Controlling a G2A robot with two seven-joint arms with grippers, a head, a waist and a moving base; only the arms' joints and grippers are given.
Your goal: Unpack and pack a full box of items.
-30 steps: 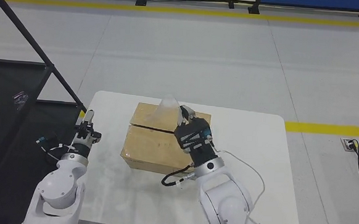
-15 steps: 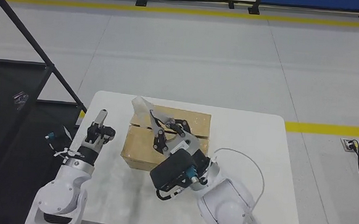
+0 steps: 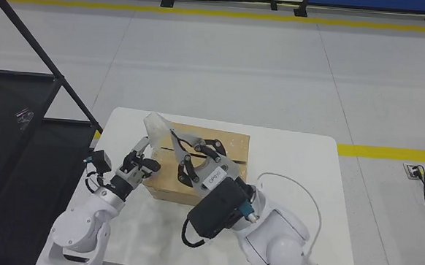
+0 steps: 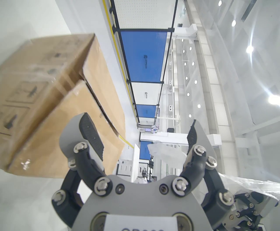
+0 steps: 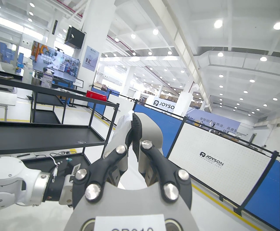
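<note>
A brown cardboard box (image 3: 226, 144) lies closed on the white table (image 3: 298, 167); its taped side and corner show in the left wrist view (image 4: 54, 98). My right gripper (image 3: 170, 135) is held high above the box's left end, shut on a piece of clear plastic wrap (image 3: 156, 127), which is pinched between its pads (image 5: 129, 125). My left gripper (image 3: 143, 160) sits by the box's left side, open with nothing between its fingers (image 4: 89, 131). The plastic wrap (image 4: 166, 153) hangs beyond that open gap.
A black metal shelf cart (image 3: 16, 120) stands just left of the table, also seen from the right wrist (image 5: 54, 133). A white cable (image 3: 296, 203) loops along the right arm. Bare tabletop lies to the right of the box.
The right gripper has swung left across the box and risen, carrying the plastic wrap. The left gripper has moved in from the table's left edge up to the box's left side.
</note>
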